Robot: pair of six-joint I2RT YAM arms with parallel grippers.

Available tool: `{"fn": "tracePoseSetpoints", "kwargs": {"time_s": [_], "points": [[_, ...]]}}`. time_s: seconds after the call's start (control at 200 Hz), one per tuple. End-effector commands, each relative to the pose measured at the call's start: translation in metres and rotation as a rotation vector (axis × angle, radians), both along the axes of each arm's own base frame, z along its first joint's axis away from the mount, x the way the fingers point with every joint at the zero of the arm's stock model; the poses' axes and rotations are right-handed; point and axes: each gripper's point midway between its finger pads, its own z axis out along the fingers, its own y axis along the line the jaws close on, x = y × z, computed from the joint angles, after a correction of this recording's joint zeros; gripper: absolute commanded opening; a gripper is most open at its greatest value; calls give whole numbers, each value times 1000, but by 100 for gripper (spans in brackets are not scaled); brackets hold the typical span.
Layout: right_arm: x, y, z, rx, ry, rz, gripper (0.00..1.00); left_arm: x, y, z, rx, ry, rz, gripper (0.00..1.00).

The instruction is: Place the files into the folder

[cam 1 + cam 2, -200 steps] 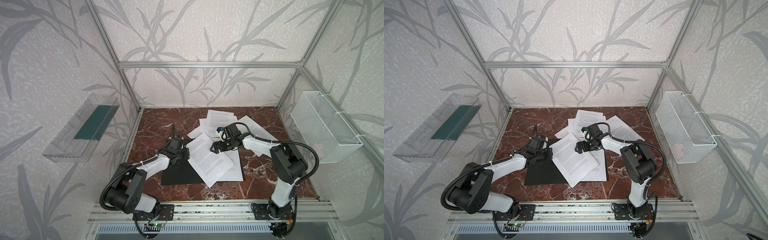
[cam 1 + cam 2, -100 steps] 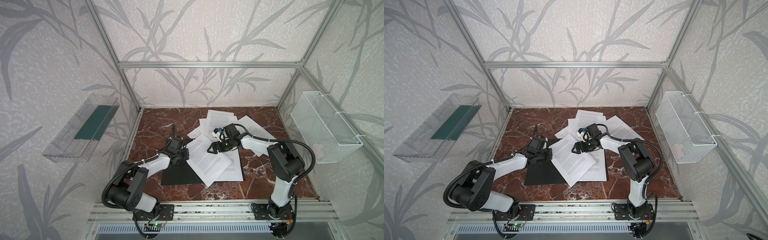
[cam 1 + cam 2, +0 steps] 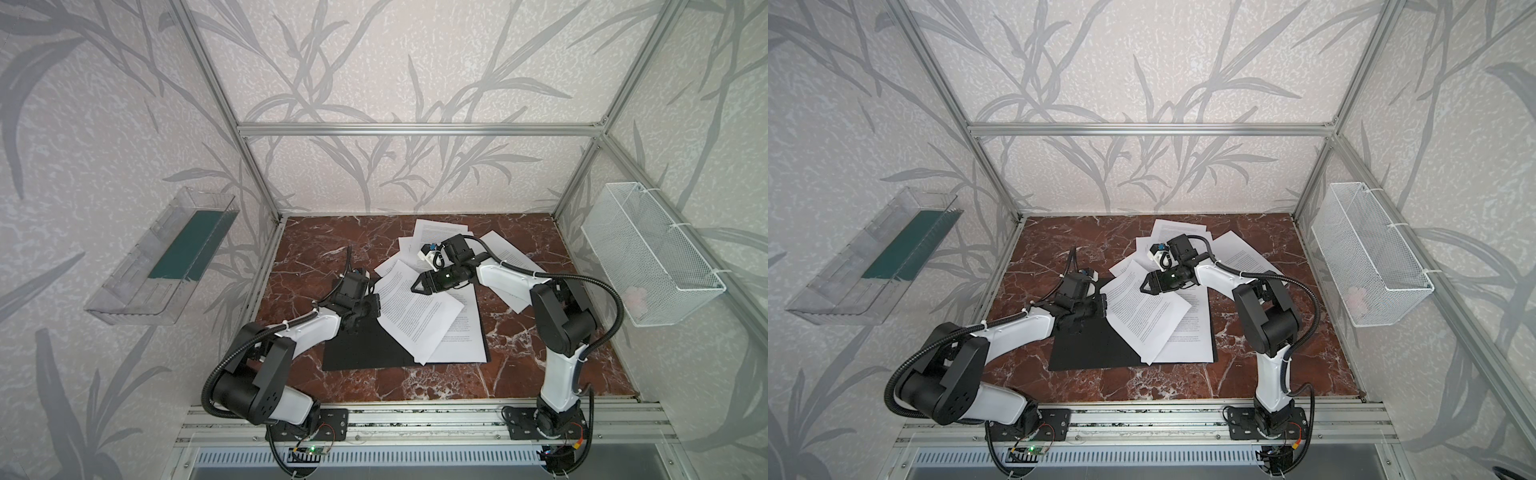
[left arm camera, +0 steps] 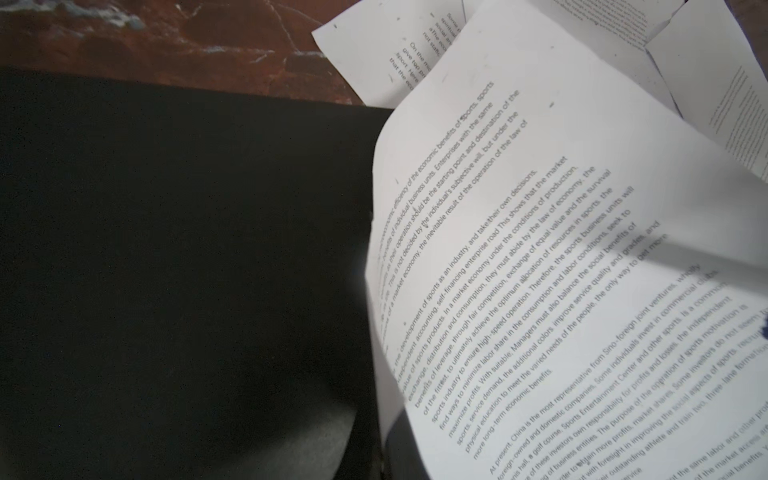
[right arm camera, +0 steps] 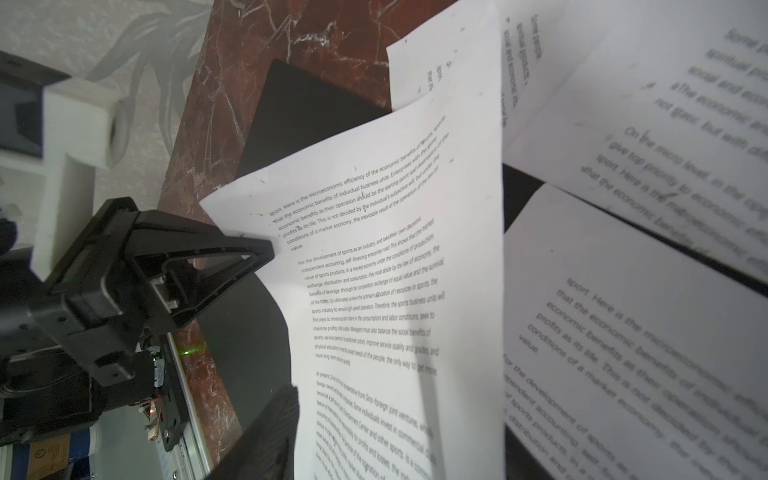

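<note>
Marble tabletop [image 3: 316, 249], scattered files [image 3: 415, 316], leafy walls [image 3: 415, 83]

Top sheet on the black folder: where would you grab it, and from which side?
I'd grip the top sheet at its far edge, near the corner, coming from the right, where the right gripper hovers with fingers apart. The left gripper pinches its left corner, so the floppy paper bows off the folder, leaving room for a finger underneath.

Clear plastic tray [image 3: 137, 286] on the left wall, dark green panel [image 3: 187, 245] inside. White wire basket [image 3: 648, 253] on the right wall, something pale inside. Red-brown marble tabletop [image 3: 316, 241] between, aluminium frame [image 3: 415, 129] around.
</note>
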Motion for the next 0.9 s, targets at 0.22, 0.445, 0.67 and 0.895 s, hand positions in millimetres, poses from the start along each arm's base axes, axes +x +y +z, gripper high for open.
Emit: {"fn": "tracePoseSetpoints", "kwargs": {"time_s": [0.22, 0.445, 0.67, 0.895], "points": [[6, -23, -27, -74, 75, -29, 64, 1, -1, 12, 9, -59, -26, 0], [14, -25, -24, -52, 86, -34, 70, 0, -2, 15, 34, -68, -42, 0], [16, -21, -29, -48, 109, -19, 71, 0, -3, 14, 37, -67, -47, 0], [15, -22, -36, -61, 122, -15, 70, 0, -2, 12, 44, -64, -40, 0]]}}
